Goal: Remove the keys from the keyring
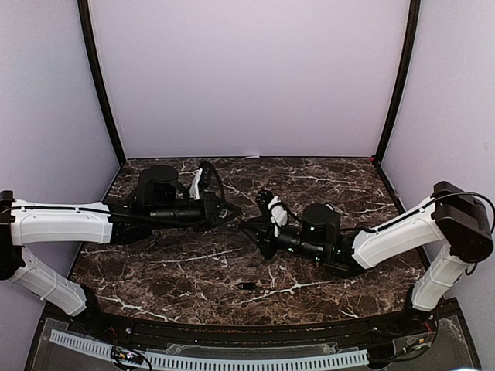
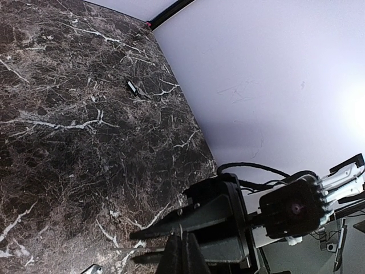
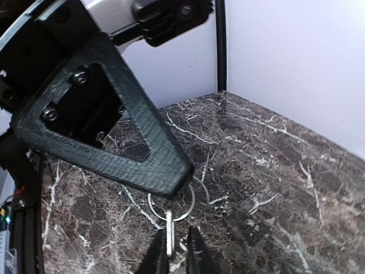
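The left gripper [image 2: 181, 242] is pinched tight on the ring [image 3: 171, 204], over the table's [image 1: 193, 270] middle. A key [image 3: 170, 231] hangs between the right gripper's [image 3: 175, 254] fingers — clamped or not, I can't tell. Another key [image 1: 247, 286] lies near the front edge.

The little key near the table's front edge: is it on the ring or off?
Off. The key lies alone on the marble table, well apart from the keyring held up farther back.

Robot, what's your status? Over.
Left pincer shut on keyring. Right pincer straddling hanging key, grip unclear. One loose key on table. Nothing blocking.
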`<action>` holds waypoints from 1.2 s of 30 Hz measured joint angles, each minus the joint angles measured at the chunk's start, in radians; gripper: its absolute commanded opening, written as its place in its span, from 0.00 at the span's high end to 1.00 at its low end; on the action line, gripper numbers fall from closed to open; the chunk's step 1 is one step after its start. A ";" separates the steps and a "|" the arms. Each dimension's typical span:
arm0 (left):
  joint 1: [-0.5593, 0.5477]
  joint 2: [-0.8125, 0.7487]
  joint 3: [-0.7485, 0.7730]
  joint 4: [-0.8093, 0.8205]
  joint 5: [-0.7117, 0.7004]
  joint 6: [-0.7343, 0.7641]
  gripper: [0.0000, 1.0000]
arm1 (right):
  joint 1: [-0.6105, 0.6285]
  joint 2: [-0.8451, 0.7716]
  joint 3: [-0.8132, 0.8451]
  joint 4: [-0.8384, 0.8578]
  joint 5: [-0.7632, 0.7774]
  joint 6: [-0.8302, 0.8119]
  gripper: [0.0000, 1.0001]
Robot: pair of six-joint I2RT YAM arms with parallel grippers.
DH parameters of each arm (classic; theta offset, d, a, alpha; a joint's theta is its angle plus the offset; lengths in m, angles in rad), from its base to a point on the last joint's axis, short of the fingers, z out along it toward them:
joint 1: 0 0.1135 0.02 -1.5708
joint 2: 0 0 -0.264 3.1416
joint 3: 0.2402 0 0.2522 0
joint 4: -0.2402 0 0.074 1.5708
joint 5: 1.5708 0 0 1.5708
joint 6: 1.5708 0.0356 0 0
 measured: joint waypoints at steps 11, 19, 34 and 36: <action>0.006 -0.025 0.000 -0.056 0.002 0.019 1.00 | 0.003 -0.017 0.000 -0.033 0.016 -0.040 1.00; 0.009 -0.033 0.074 -0.203 0.076 0.102 1.00 | 0.011 -0.108 0.023 -0.220 -0.008 -0.154 1.00; 0.031 0.052 0.167 -0.411 0.279 0.256 1.00 | 0.009 -0.182 0.069 -0.556 -0.222 -0.245 1.00; 0.030 0.051 0.168 -0.417 0.282 0.269 1.00 | 0.006 -0.188 0.074 -0.578 -0.251 -0.218 1.00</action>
